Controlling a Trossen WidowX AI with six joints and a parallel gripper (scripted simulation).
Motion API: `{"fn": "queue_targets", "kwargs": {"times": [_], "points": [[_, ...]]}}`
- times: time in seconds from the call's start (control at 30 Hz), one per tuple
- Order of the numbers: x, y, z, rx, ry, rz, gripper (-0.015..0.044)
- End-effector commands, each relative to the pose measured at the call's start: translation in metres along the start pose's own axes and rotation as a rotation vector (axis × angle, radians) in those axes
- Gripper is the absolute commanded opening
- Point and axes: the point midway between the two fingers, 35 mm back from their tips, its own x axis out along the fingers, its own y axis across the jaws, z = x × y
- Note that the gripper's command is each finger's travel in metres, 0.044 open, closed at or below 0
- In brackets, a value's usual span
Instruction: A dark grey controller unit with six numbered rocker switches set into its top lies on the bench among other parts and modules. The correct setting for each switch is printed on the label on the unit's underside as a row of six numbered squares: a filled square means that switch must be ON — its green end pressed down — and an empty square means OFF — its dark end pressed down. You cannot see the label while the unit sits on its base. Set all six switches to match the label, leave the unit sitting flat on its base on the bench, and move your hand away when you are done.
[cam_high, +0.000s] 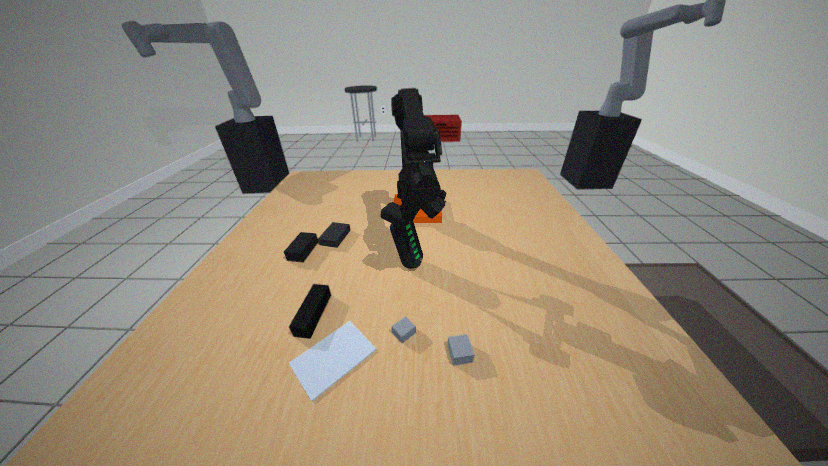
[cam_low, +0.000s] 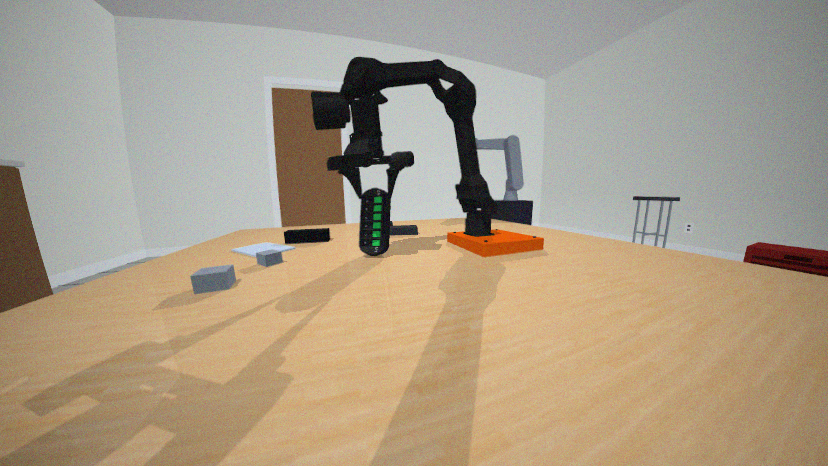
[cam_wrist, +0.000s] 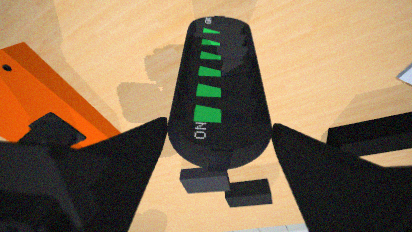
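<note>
The dark grey controller unit (cam_high: 399, 246) (cam_low: 374, 222) (cam_wrist: 235, 95) stands on end, its long side near vertical, under my arm. Its lower end is at or just above the bench; I cannot tell if it touches. Its switch face, with a row of green ends, faces the exterior view and shows foreshortened in the wrist view. "ON" is printed at both ends of the row. The underside label is not visible. My gripper (cam_low: 375, 193) (cam_wrist: 219, 126) is shut on the unit's upper end, one finger on each side.
Two dark blocks (cam_high: 300, 247) (cam_high: 334, 234) lie left of the unit in the top view. A long black block (cam_high: 310, 310), a pale flat panel (cam_high: 333, 360) and two grey blocks (cam_high: 403, 329) (cam_high: 461, 349) lie nearer that camera. The orange arm base (cam_high: 429, 219) (cam_low: 509, 248) is behind the unit.
</note>
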Motion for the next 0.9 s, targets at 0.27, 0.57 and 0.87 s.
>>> {"fn": "queue_targets", "kwargs": {"times": [0.27,0.57,0.87], "points": [[-0.003,-0.002,0.014,0.004,-0.040,0.000,0.0336],[-0.005,-0.002,0.020,0.004,-0.062,0.000,0.0336],[-0.006,-0.002,0.027,0.004,-0.085,0.000,0.0336]]}}
